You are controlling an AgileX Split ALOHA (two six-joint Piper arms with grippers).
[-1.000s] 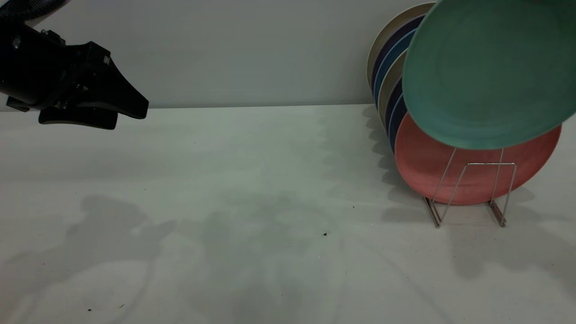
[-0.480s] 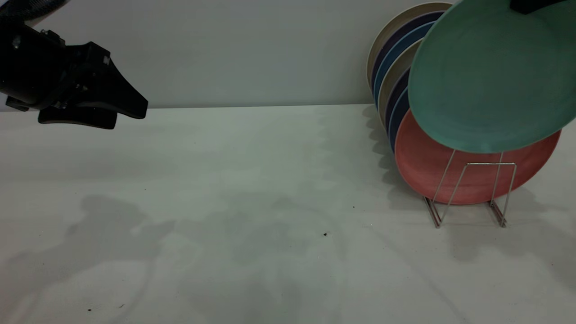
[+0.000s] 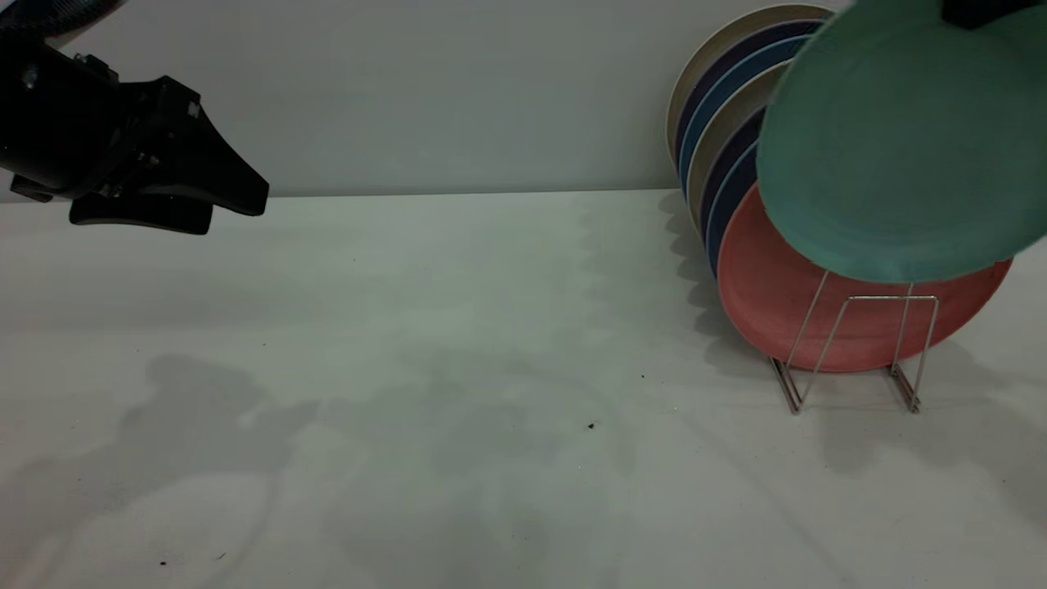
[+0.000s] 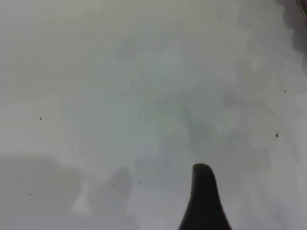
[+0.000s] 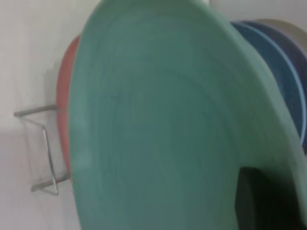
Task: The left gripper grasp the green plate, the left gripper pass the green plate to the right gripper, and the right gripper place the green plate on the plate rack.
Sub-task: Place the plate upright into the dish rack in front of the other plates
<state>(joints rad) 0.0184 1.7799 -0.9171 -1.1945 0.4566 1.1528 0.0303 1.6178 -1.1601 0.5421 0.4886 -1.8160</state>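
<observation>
Teal-green, matte, round: the green plate (image 3: 900,147) hangs tilted in the air at the right side of the exterior view, above and in front of the plate rack (image 3: 855,348), its lower rim overlapping the top of the salmon-pink plate (image 3: 785,303). Right gripper (image 3: 977,10) shows only as a black tip at the top edge, on the plate's upper rim; in the right wrist view one black jaw lies against the plate's face (image 5: 259,201), so the jaws are clamped on the green plate. Cannot tell if the plate's lower rim touches the pink plate or just passes in front of it.

Plate rack is thin silver wire, its front trapezoid loop standing on the white surface (image 3: 458,368). Salmon-pink plate sits upright in the second slot from the front. Behind it a row of upright plates: blue plates (image 3: 720,106), dark navy ones and beige plates (image 3: 695,74) at the back, all leaning slightly.

Left gripper (image 3: 237,200) is parked well apart at the far left, raised above the surface, jaws wide open with nothing in them. Left wrist view shows one black jaw tip (image 4: 204,201) over bare surface with a few dark specks.
</observation>
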